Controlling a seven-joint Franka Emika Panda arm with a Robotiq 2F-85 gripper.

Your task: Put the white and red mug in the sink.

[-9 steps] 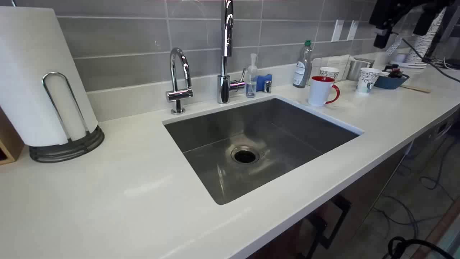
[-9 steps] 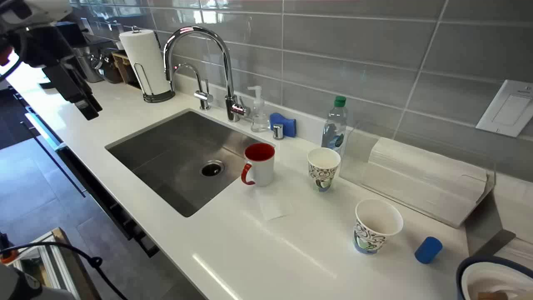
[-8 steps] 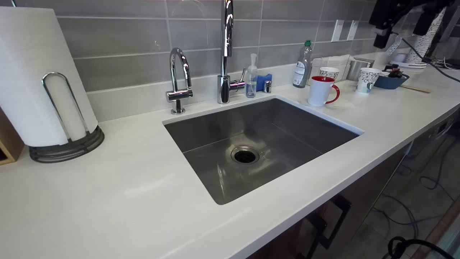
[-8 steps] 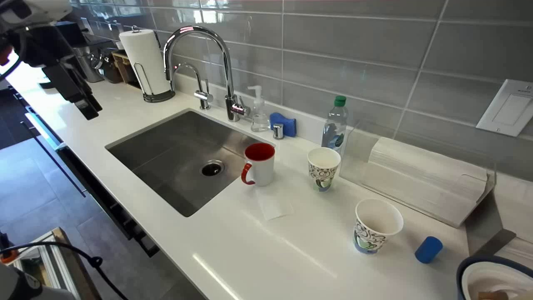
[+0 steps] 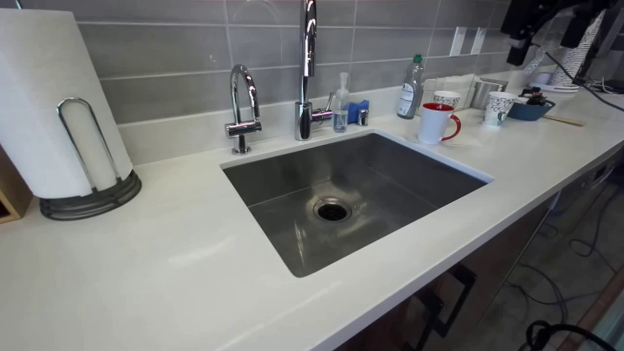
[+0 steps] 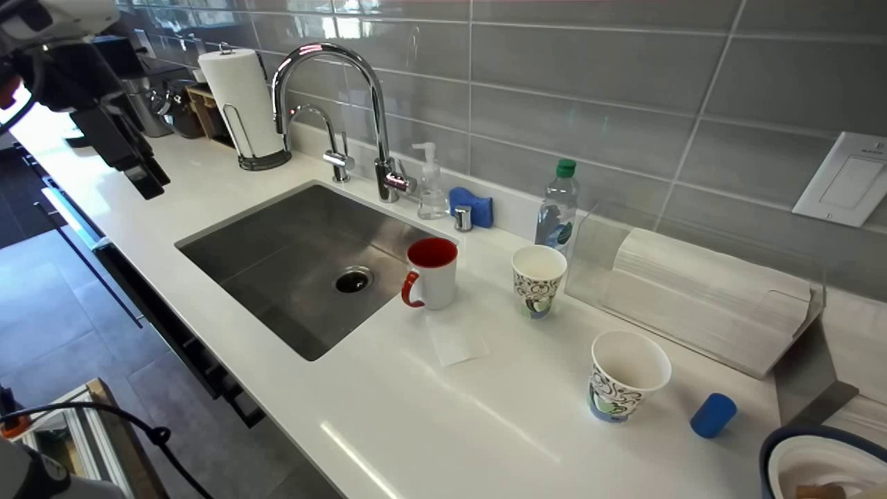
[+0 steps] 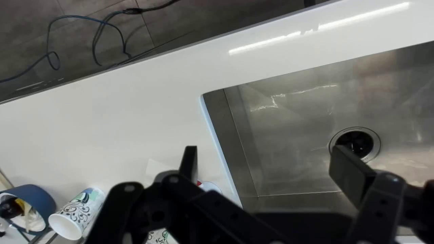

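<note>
White and red mug (image 6: 438, 283) upright on the worktop (image 6: 416, 430), just beside the sink (image 6: 277, 256).
A patterned cup (image 6: 538, 281) stands near the mug, a green-capped bottle (image 6: 556, 213) near that cup; the gripper (image 7: 264, 157) hangs higher, well apart, its fingers spread wide in the wrist view.

From here, no change I can make out since moment ago, in both exterior views: no move by hand (image 5: 544, 48), none by mug (image 6: 438, 284), none anywhere along desk (image 5: 146, 273). Wrist view: cannot tell if anything differs there.
</note>
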